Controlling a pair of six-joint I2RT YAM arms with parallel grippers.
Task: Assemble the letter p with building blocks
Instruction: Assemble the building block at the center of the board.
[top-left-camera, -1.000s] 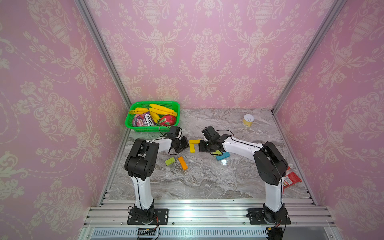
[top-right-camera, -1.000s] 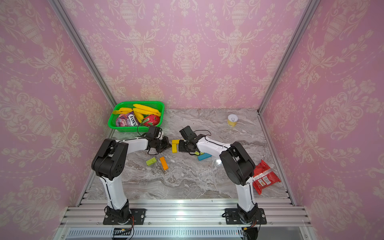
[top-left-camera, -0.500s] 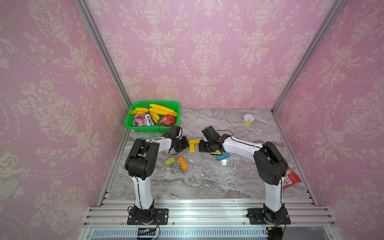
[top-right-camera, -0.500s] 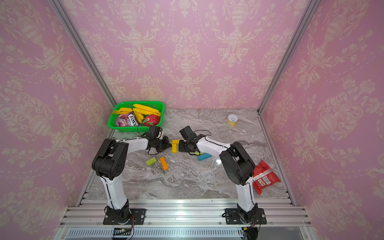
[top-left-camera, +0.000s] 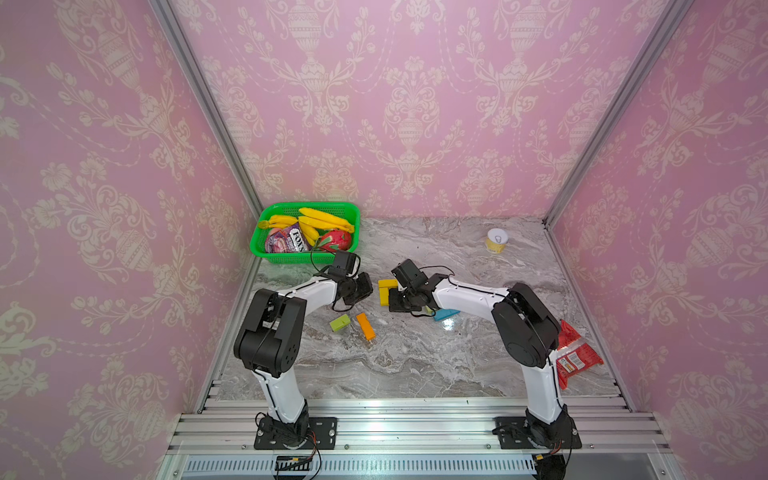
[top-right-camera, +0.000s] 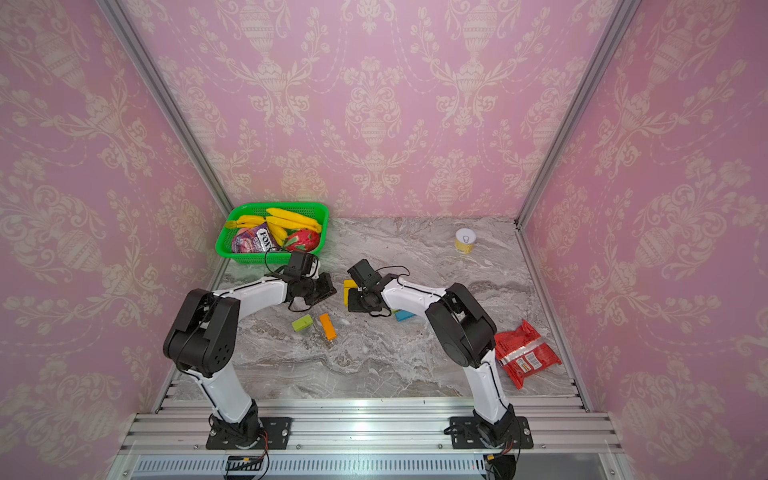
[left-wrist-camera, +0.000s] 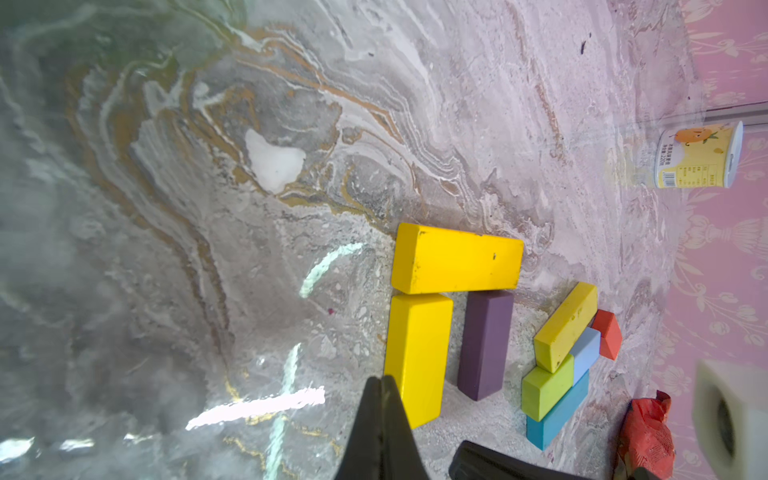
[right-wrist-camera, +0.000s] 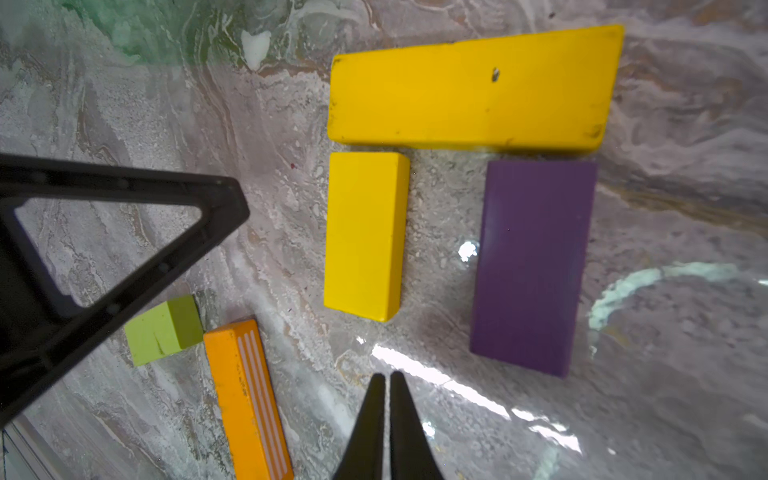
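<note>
Across the last second only the arms have shifted: both have moved a little near the middle of the worktop (top-left-camera: 415, 365), and the blocks lie where they lay. The left tool (left-wrist-camera: 383, 380) stays pinched shut on nothing, its tip just beside the short yellow block (right-wrist-camera: 365, 232). The right wrist view shows bare marble between the two, so it is not pressing on the block. The right tool (right-wrist-camera: 384, 376) is likewise closed and empty, its tips pointing toward the open space below the letter so far. That letter lies about midway between the worktop's left and right edges, a little toward the back edge. The long yellow block (right-wrist-camera: 473, 91) forms the top bar, and the short yellow block butts up under one end as the start of the stem. The purple block (right-wrist-camera: 532, 266) sits under the other end as the bowl's side, with a clear gap between the two uprights. The letter is still unfinished, since the bowl lacks its lower bar and the stem its lower half. Spare pieces are at hand: the lime green block (right-wrist-camera: 164, 330) and the orange block (right-wrist-camera: 245, 399) lie just beside each other on the side toward the left edge. A small cluster including a teal block (left-wrist-camera: 557, 409) lies on the side toward the right edge. Either tool would have to open before fetching one.
</note>
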